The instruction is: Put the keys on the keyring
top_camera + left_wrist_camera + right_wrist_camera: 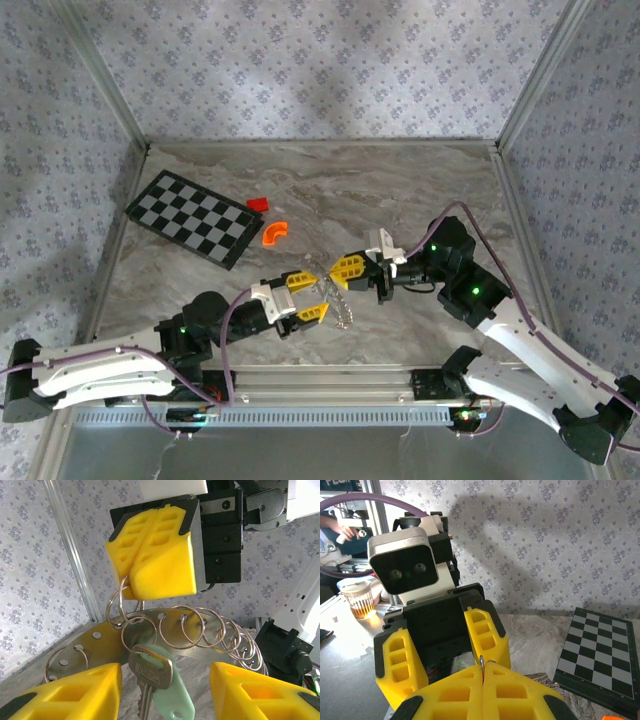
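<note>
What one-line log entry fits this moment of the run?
right fingers: shut on one keyring loop | left fingers: open, either side of key | key: hangs under keyring

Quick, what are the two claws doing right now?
Left gripper: open, holding nothing.
Right gripper: shut on a small ring of the keyring.

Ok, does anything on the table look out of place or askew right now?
Mostly the checkered board on the left: it lies at a slant. A small red block and an orange curved piece sit loose beside it. Nothing looks spilled or broken.
</note>
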{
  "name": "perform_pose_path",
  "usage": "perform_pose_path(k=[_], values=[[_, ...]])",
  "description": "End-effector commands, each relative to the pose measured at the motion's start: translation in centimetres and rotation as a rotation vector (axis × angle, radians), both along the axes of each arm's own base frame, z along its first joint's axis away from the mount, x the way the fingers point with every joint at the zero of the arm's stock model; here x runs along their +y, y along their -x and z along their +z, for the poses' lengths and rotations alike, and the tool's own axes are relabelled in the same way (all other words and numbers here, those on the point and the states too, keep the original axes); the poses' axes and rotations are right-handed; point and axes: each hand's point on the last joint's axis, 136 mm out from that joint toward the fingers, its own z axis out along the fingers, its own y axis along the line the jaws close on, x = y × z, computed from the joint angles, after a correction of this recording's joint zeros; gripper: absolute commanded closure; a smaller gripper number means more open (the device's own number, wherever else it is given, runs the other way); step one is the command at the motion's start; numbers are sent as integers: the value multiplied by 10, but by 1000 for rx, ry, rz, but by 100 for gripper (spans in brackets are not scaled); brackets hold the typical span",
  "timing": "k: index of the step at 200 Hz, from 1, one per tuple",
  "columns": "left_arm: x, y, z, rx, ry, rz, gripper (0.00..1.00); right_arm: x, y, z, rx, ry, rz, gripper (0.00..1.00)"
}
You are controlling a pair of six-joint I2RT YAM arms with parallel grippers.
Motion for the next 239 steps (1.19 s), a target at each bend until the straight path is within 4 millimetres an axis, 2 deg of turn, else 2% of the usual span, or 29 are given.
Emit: perform_pose_path(k=[1, 58, 101, 145, 196, 223, 239], values=[[2, -2, 13, -31, 49, 28, 52, -4, -2, 15, -31, -54, -23, 100], [2, -13, 10, -48, 46, 97, 61, -4, -3, 12, -9, -62, -20, 100], [1, -18, 8, -54, 39, 122, 62, -2, -4, 11, 7, -69, -9, 100], [-2, -23, 7, -66, 29, 147, 68, -1, -5, 9, 21, -70, 2, 100], [0, -25, 8, -70, 29, 163, 87, -1, -4, 5, 37, -53, 7, 100], [4, -24, 9, -67, 26, 167, 100, -2, -4, 0, 46, -42, 3, 100], [7, -25, 8, -64, 15, 175, 100, -4, -4, -2, 50, -35, 1, 100]])
